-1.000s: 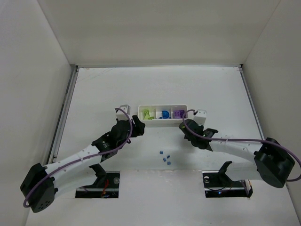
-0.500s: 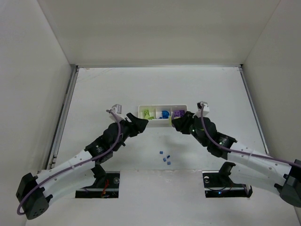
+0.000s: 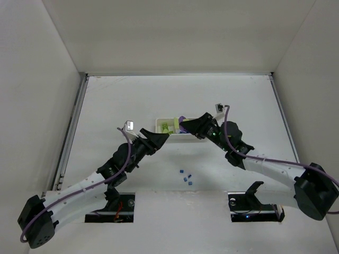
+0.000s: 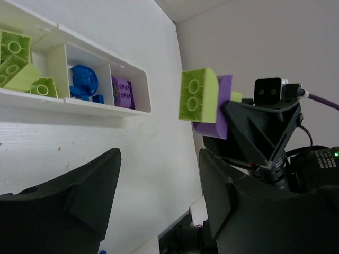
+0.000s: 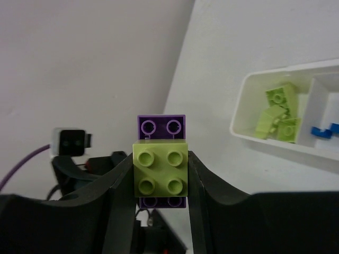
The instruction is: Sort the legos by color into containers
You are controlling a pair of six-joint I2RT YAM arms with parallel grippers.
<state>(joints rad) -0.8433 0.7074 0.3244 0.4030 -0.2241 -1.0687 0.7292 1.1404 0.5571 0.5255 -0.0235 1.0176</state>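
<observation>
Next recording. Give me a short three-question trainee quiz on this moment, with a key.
1. True or false: the right gripper is empty.
2. Which colour is in the middle compartment of the tray? A lime, B blue, C purple.
3. Fill in: the loose bits on the table are ___.
Key: 1 false, its jaws clamp a lime brick joined to a purple brick; 2 B; 3 blue.
</observation>
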